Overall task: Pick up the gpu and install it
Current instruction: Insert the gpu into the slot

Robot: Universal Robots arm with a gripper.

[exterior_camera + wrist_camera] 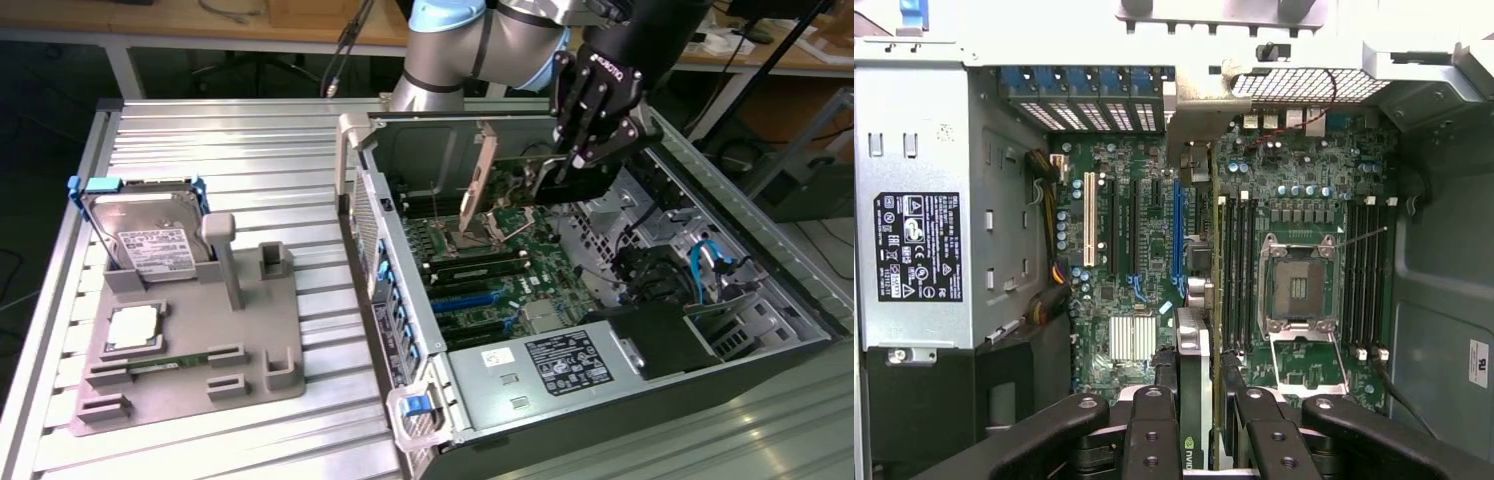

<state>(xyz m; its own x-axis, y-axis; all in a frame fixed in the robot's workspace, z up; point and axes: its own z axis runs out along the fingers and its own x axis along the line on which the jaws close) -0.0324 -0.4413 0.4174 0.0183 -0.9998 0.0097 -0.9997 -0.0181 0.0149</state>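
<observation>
Overhead, the hand (1199, 440) is clamped on the gpu (1195, 415), held edge-on above the motherboard (1134, 260) inside the open computer case (801, 330). Thin, stiff and likely fragile, the card seems best gripped by its edges.

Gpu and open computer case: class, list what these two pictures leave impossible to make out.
- gpu: wrist view, its lower part is hidden between the end effector fingers.
- Card's bottom edge: exterior view, hidden behind the end effector.
- power supply label: wrist view, print too small to read.
</observation>
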